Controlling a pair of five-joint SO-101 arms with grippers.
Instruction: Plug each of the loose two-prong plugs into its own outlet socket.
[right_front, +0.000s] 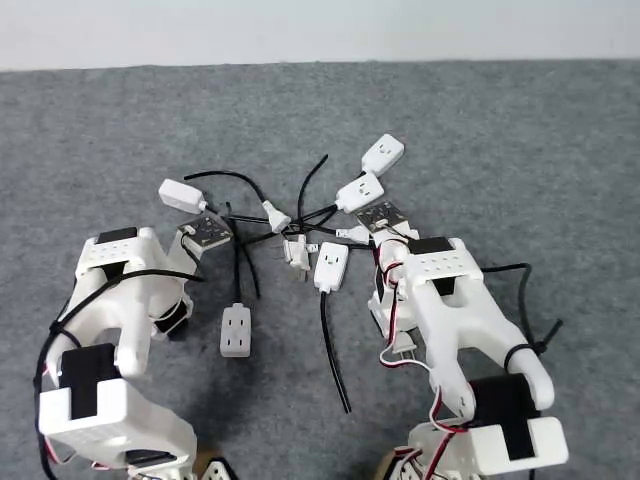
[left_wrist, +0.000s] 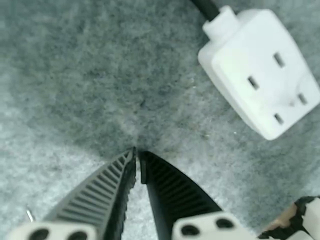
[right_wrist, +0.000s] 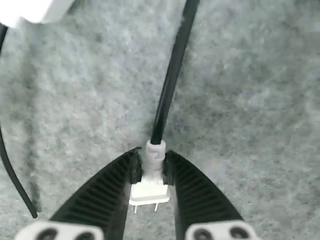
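Right gripper (right_wrist: 150, 159) clamped on plug (right_wrist: 150, 187), left gripper (left_wrist: 136, 154) jaws together and empty; line plug square with an outlet socket (left_wrist: 260, 75) before pushing.

High camera: fixed above, on the arms' side of the cord tangle (right_front: 298, 232), looking down over the grey mat (right_front: 520, 130). Left wrist camera: close to the mat beside the tangle, facing along the left gripper (left_wrist: 136, 151) to a socket block (left_wrist: 260, 70). Right wrist camera: equally close, facing along the right gripper (right_wrist: 151, 152) and its pinched plug (right_wrist: 149, 189). All share mat around the tangle.
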